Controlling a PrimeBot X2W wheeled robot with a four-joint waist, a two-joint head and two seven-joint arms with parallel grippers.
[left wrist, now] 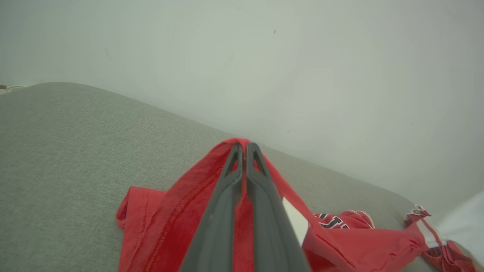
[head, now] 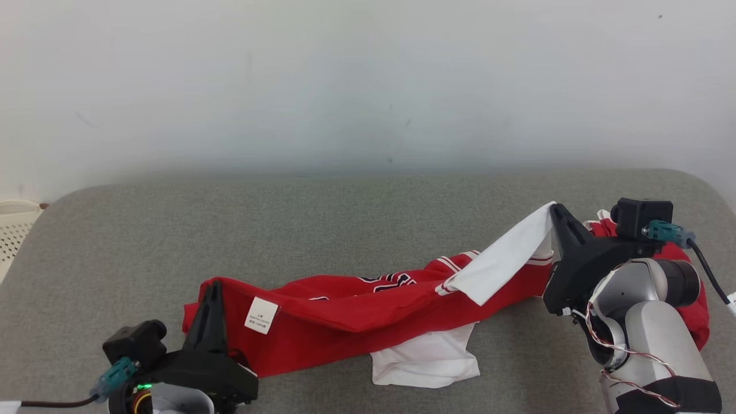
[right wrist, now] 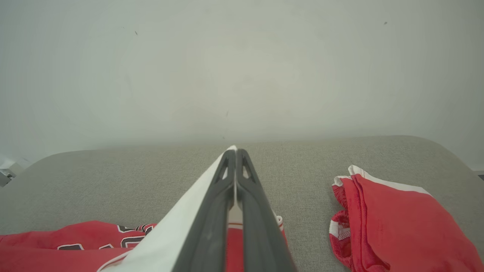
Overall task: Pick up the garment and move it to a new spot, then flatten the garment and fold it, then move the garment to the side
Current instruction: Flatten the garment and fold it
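left gripper (head: 213, 284): lower left of head view, 2 fingers pressed together, pinching the red hem of the garment (head: 356, 310). In left wrist view, red cloth wraps over both tips and drops down either side.
right gripper (head: 553, 207): right side of head view at mid height, fingers clamped tight on the white sleeve (head: 506, 259). In right wrist view, white cloth sits between the tips and runs off to lower left.
garment: red jersey, white sleeves, strung between the 2 grippers from lower left up to the right in head view. Both ends are raised at the fingertips and the middle sags onto the cushion (head: 345, 218). Dark lettering shows in the folds near centre, partly hidden.
tag (head: 261, 315): white label on the red cloth, just right of the left gripper's fingers. Print too small to read.
panel (head: 425, 362): white cloth at lower centre, flat on the cushion, poking out below the red body.
bunch (right wrist: 393, 219): red cloth with white trim at lower right of right wrist view, lying on the cushion, apart from the fingers. In head view it sits behind the right arm.
cushion: grey fabric, rounded corners, lower half of head view.
wall (head: 368, 86): pale, upper half, a few small marks.
basket (head: 14, 230): white, perforated, left edge of head view, past the cushion corner.
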